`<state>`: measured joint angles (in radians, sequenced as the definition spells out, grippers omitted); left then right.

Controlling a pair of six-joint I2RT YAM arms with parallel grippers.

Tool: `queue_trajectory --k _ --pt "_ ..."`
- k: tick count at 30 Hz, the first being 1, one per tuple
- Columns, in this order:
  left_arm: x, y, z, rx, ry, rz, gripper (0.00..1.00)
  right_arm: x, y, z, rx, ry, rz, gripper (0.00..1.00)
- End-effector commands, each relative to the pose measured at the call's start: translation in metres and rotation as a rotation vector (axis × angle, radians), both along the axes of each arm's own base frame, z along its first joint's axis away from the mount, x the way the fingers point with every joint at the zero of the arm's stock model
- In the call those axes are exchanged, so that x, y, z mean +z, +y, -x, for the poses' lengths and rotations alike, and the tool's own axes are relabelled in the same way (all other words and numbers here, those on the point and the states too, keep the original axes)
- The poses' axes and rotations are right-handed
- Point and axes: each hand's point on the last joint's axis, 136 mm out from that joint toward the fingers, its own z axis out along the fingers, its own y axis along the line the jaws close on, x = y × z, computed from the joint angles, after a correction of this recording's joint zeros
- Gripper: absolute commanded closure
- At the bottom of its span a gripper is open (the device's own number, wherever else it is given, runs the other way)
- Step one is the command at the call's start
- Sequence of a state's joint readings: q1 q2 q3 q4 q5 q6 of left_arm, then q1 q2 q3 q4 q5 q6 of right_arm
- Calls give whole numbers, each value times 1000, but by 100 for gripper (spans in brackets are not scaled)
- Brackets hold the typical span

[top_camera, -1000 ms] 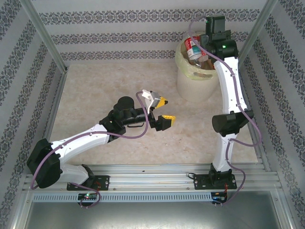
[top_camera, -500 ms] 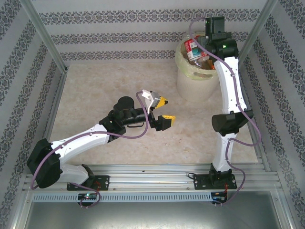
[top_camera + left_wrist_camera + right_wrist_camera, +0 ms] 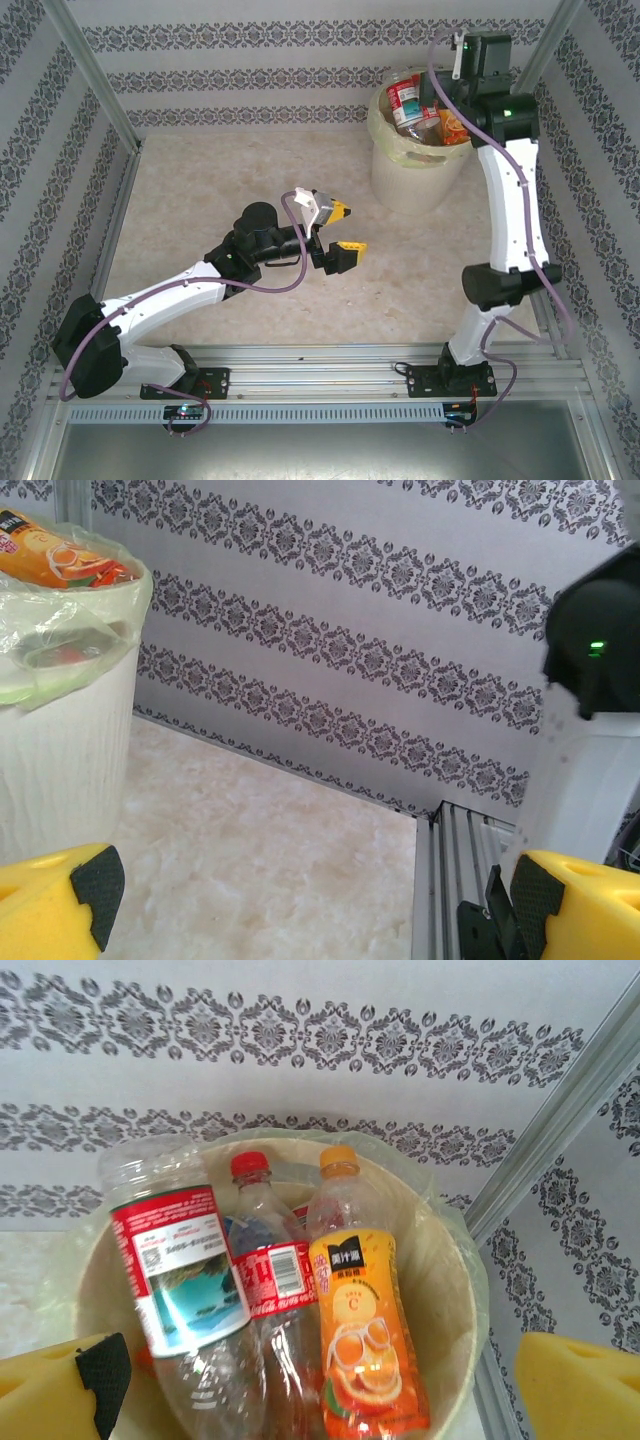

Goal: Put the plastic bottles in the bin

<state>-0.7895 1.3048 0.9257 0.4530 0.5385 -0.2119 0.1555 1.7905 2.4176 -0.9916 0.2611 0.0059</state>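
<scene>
Yellow pads (image 3: 52,905) of the left gripper (image 3: 345,230) stand wide apart with nothing between them. The left arm reaches high over the table (image 3: 220,170) from its base at 7 o'clock, elbow bent, wrist near the centre, fingers pointing toward 3 o'clock. From its wrist camera the bin (image 3: 60,750) sits at 10 o'clock, well apart.

The right arm rises from its base at 5 o'clock, folds at the elbow and reaches nearly straight to 1 o'clock, wrist over the far rim. The right gripper (image 3: 320,1390) looks down into the bin; its jaws are spread wide and grasp nothing.

The bin (image 3: 400,185) stands in the far corner at 1 o'clock, its pale green liner folded over the rim. Inside lie the plastic bottles: an orange-label bottle (image 3: 360,1350), a red-capped bottle (image 3: 270,1280) and a capless red-label bottle (image 3: 185,1260), all touching.

Judgement: the drop step is in hand, at its close. Every bottle I can find lies in the bin, so the task looks done or nearly so. Next I would lift the right wrist straight up clear of the rim before swinging back, so the fingers do not catch the liner.
</scene>
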Motion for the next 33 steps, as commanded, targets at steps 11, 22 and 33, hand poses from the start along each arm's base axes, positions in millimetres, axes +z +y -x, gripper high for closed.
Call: queue_trajectory --k 11,22,33 --pt "10 8 -2 25 -40 3 0 6 23 84 91 -177 -189 2" --pt "5 7 -5 33 -40 -11 0 -50 11 139 92 -196 -221 2" --pt "6 13 -14 101 -45 -50 0 -116 2 160 89 -226 -207 2"
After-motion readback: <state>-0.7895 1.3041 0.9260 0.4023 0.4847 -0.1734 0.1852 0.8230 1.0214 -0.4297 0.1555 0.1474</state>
